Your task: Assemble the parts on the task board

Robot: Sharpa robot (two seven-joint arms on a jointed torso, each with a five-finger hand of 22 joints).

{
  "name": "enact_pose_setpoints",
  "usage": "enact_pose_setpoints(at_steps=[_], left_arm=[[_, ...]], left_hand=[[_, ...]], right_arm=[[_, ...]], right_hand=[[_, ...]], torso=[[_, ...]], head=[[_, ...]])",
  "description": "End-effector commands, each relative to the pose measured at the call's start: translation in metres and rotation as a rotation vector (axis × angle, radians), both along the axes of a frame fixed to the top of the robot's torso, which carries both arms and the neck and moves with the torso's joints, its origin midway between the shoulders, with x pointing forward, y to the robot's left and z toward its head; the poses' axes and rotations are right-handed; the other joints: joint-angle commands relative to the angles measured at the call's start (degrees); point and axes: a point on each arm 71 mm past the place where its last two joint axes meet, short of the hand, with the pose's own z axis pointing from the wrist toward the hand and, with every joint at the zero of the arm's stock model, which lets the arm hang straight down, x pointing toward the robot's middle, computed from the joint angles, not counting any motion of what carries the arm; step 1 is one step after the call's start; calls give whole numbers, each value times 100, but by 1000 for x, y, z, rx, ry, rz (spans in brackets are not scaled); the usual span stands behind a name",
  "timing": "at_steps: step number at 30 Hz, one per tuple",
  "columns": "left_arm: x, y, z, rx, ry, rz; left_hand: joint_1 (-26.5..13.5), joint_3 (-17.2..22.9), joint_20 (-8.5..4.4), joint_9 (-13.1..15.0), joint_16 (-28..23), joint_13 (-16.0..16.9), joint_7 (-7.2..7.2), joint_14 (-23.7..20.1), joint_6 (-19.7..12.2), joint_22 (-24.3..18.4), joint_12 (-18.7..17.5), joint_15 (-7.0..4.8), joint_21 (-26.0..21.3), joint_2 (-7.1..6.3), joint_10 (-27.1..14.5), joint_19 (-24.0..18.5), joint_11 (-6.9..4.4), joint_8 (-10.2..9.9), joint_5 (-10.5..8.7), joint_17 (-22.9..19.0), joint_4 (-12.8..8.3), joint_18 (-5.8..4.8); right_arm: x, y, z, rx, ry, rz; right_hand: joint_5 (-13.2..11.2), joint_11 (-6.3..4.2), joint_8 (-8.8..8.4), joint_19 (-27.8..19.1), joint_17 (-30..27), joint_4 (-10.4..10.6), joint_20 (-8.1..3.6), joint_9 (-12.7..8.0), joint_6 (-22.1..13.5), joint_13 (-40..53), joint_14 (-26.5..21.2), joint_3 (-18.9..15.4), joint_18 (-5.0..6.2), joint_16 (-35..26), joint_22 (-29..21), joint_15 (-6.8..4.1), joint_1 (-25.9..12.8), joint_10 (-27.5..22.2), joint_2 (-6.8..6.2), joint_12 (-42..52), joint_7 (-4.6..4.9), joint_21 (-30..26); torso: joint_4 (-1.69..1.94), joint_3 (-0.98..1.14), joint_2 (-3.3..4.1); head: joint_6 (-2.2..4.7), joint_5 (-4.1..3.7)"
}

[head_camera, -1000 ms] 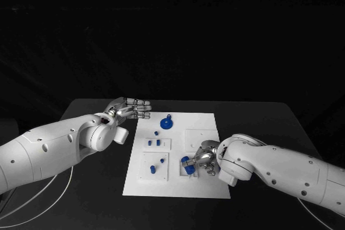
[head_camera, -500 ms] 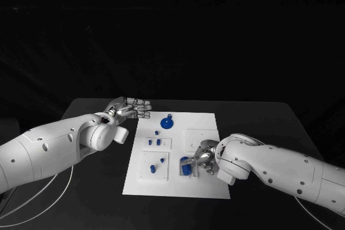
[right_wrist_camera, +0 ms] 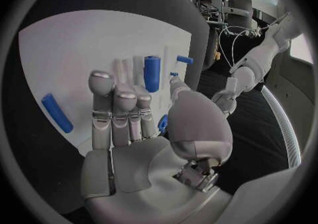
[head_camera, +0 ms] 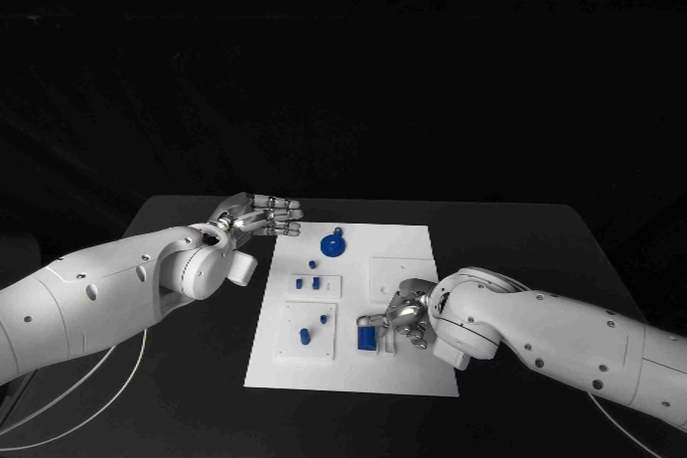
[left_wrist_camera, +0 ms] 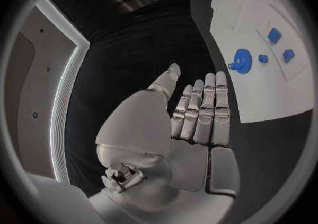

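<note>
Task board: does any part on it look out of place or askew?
Nothing stands out. The task board lies flat, the gear and the small blue parts sit on it, and the right hand works over one.

bare black table [head_camera: 515, 239] flanks the task board [head_camera: 408, 241]; blue gear [head_camera: 331, 244] obstructs its far end.

**Our white arms and silver hands**

We see two bulky, glossy white arm shells, dotted with small dark screw holes, with thin white cables looping beneath the left arm. Each ends in a rounded white wrist housing carrying a silver, segmented metal hand: the left hand [head_camera: 261, 218] and the right hand [head_camera: 405, 319], with smooth grey palm plates.
</note>
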Motion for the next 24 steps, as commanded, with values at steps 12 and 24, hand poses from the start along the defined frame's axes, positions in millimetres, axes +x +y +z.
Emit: enact_pose_setpoints(at_steps=[12, 24], left_arm=[[0, 0, 0, -6, -6, -7], [0, 2, 1, -5, -13, 0]], left_hand=[[-5, -4, 9, -8, -12, 0, -6, -36, -13, -5, 16, 6, 35, -30, -34, 25, -15, 6, 18, 7, 34, -29], [-3, 0, 7, -5, -12, -1, -13, -29, 30, -31, 16, 3, 50, -21, -27, 30, -19, 11, 15, 8, 32, -28]], right_arm=[[-11, -6, -1, 13, -13, 7], [4, -37, 41, 93, -106, -61]], right_hand=[[64, 33, -32, 286, 46, -261, 2, -15, -36, 10, 10, 60, 35, 18, 24, -8, 93, 15, 106, 35, 39, 40], [404, 25, -32, 282, 71, -549, 0, -20, 15, 120, 12, 90, 27, 60, 50, -12, 148, 93, 259, 235, 30, 115]], torso=[[-6, 5, -3], [-28, 4, -18]], head=[[32, 12], [118, 22]])
